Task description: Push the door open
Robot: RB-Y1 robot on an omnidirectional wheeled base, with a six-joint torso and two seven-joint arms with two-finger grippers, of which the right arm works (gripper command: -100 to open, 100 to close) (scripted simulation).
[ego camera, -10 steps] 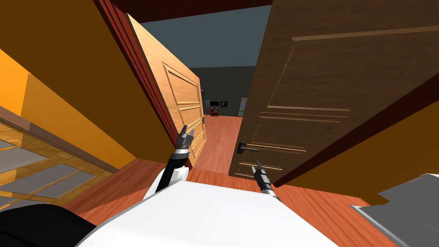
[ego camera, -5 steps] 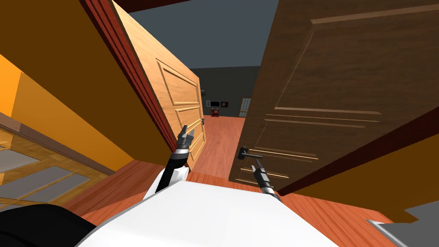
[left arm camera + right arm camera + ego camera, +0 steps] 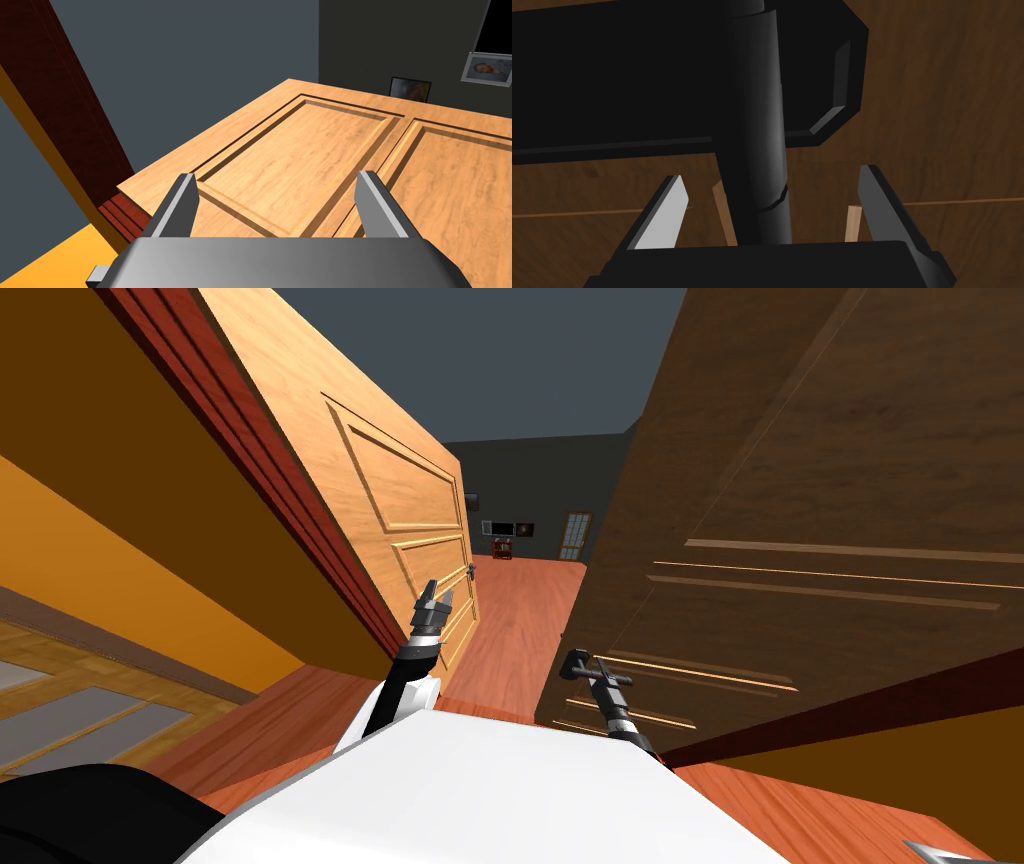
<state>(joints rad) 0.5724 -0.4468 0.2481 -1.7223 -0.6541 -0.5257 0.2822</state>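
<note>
Both door leaves loom larger than a second ago, because the robot's base has rolled toward the gap between them. Its right arm has kept its pose; the roll alone has brought the lever to the gripper. The dark brown door [image 3: 820, 488] rises directly ahead of the right gripper [image 3: 604, 680], its face just past the fingertips. The light wooden door [image 3: 400, 508] stands in front of the left gripper [image 3: 437, 598], angled away from it. The black handle [image 3: 757, 125] sits on the dark door, and its bar runs between the right gripper's fingers [image 3: 662, 215], which are spread wide on either side and clamp nothing. The left gripper is likewise spread and empty. The step in hand looks like making contact. The next move probably calls for driving forward against the dark leaf near its handle edge, without the lever snagging a finger.
</note>
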